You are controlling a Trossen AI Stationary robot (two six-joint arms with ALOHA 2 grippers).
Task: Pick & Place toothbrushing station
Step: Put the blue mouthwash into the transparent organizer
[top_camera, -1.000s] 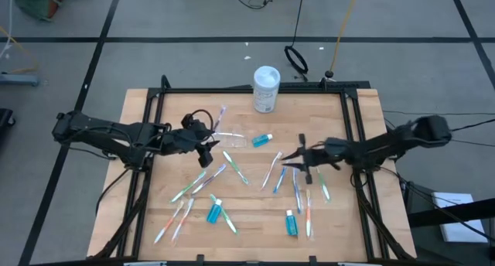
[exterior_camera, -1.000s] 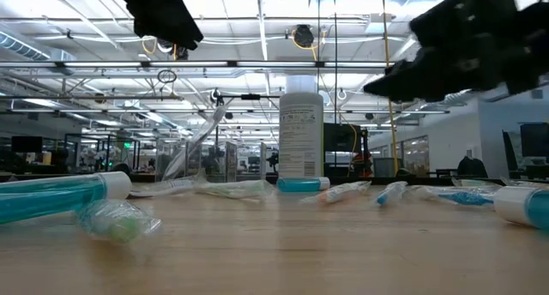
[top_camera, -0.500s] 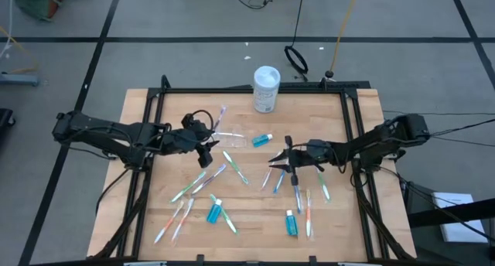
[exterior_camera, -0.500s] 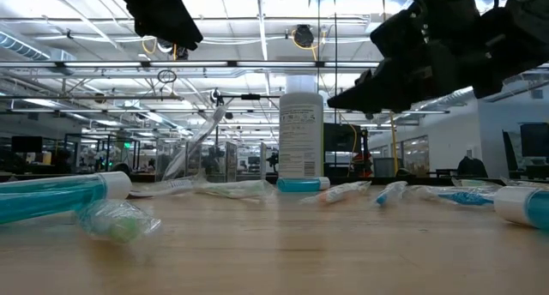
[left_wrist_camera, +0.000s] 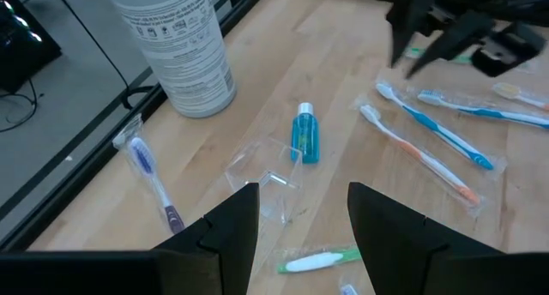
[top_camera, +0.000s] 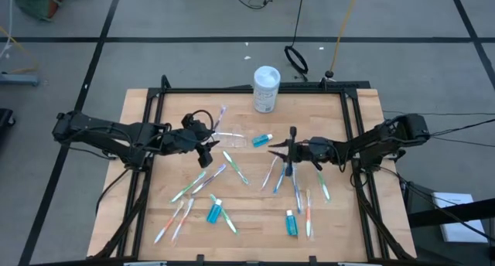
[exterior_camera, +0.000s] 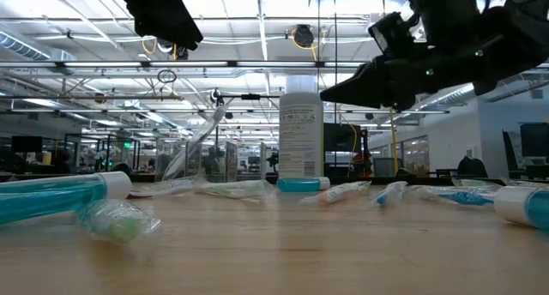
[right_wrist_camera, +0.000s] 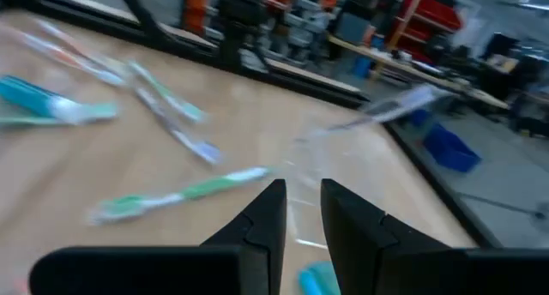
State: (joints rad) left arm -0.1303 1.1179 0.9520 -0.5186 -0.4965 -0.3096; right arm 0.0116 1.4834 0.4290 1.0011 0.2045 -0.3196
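Right hand (top_camera: 280, 148) above toothbrushes (top_camera: 272, 172)

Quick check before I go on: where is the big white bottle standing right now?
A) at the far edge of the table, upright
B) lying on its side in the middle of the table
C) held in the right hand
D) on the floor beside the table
A: the high view shows the bottle upright at the table's far edge, with both hands away from it.
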